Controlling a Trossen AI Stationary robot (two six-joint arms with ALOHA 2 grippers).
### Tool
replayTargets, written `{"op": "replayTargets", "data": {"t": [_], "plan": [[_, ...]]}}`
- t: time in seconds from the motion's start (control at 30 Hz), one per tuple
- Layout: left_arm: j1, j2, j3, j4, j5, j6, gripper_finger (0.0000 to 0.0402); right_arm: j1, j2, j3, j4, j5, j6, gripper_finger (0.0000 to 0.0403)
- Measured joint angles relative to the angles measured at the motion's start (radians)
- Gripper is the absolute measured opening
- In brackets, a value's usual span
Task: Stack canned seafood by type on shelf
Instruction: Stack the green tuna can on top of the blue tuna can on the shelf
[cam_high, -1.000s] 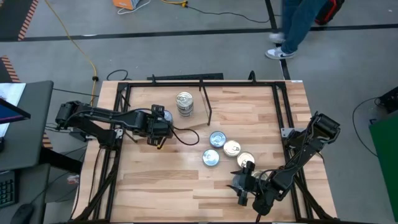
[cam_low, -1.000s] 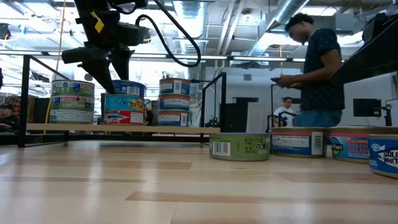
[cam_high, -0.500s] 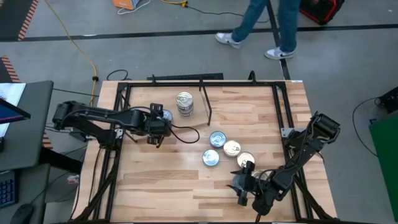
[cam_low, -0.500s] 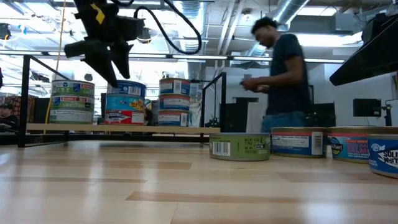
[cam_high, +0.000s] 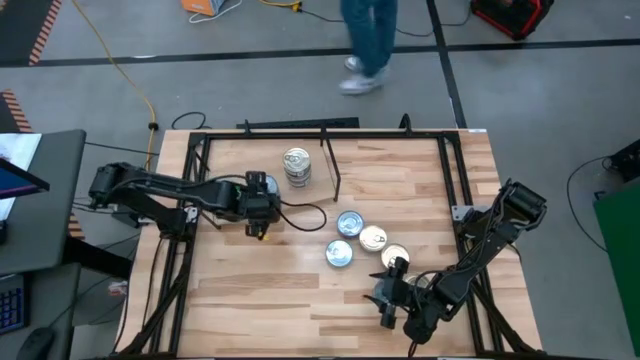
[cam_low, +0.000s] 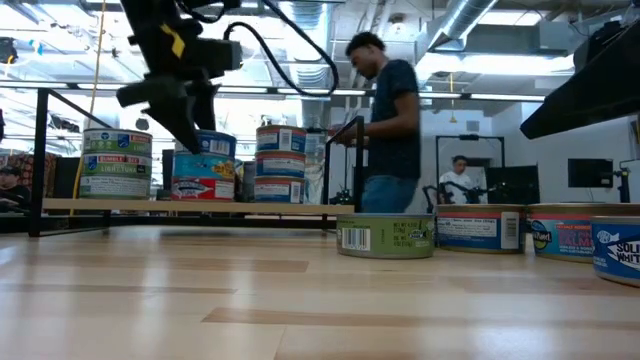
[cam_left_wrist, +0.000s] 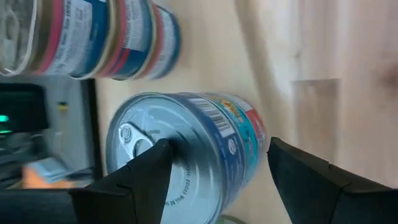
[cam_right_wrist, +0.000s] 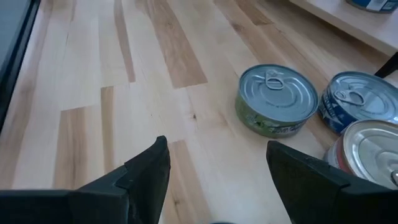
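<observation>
Room: grey floor lying beyond the tabletop, with a person (cam_low: 388, 130) in a dark shirt standing far behind it and another person (cam_low: 460, 180) sitting farther back.
Tabletop: pale butcher-block wooden tabletop (cam_high: 280, 300) sitting inside a black metal frame.
Shelf: light plywood shelf board (cam_low: 190, 206) lying at the far left of the tabletop, with a thin black metal rod upright (cam_high: 330, 165) standing at its right edge.
Tins on shelf: three stacks of flat round canned seafood tins standing on the board in the low view, a green-banded stack (cam_low: 117, 164) on the left, a blue-labelled silver-lidded stack (cam_low: 204, 167) in the middle and a taller stack (cam_low: 281, 163) on the right.
Left tool (cam_low: 165, 100): hanging just over the middle blue-labelled stack, its dark fingers (cam_left_wrist: 143, 180) spreading on either side of the top tin's silver pull-tab lid (cam_left_wrist: 146, 155) and pinching nothing.
Loose tins: six flat tins lying right of centre on the tabletop, a blue-rimmed silver-lidded tin (cam_high: 351, 223), a gold-lidded tin (cam_high: 373, 238), a silver-lidded tin with a green label (cam_right_wrist: 277, 99), another gold-lidded tin (cam_high: 393, 256) just beside the right arm, and two more partly hidden under the arm and its gripper.
Right tool (cam_high: 390, 300): waiting low at the near right of the tabletop, its fingers (cam_right_wrist: 146, 171) spreading wide over the wood and holding nothing, most of the loose tins lying just ahead of it.
</observation>
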Motion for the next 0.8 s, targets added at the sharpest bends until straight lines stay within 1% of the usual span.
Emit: {"op": "replayTargets", "data": {"t": [0.1, 0.27, 0.53, 0.6, 0.67, 0.8], "plan": [[-0.001, 0.043, -0.001, 0.001, -0.038, 0.025, 0.0252, 0.001, 0.000, 0.000, 0.005, 0.000, 0.000, 0.0291], [0.000, 0.093, -0.002, -0.007, -0.157, 0.067, 0.0252, 0.001, 0.000, 0.000, 0.005, 0.000, -0.001, 0.0291], [-0.002, 0.076, 0.004, -0.056, -0.152, 0.069, 0.0252, 0.002, 0.000, 0.000, 0.000, -0.001, -0.003, 0.0291], [-0.004, 0.051, 0.019, -0.060, -0.130, 0.059, 0.0252, 0.002, 0.000, 0.000, 0.000, -0.001, -0.002, 0.0291], [-0.009, 0.016, 0.039, -0.033, -0.086, 0.053, 0.0252, 0.002, 0.000, 0.000, 0.000, 0.000, 0.000, 0.0291], [-0.039, -0.029, 0.047, 0.048, 0.045, 0.020, 0.0252, 0.001, 0.000, 0.000, 0.000, 0.000, -0.001, 0.0291]]}}
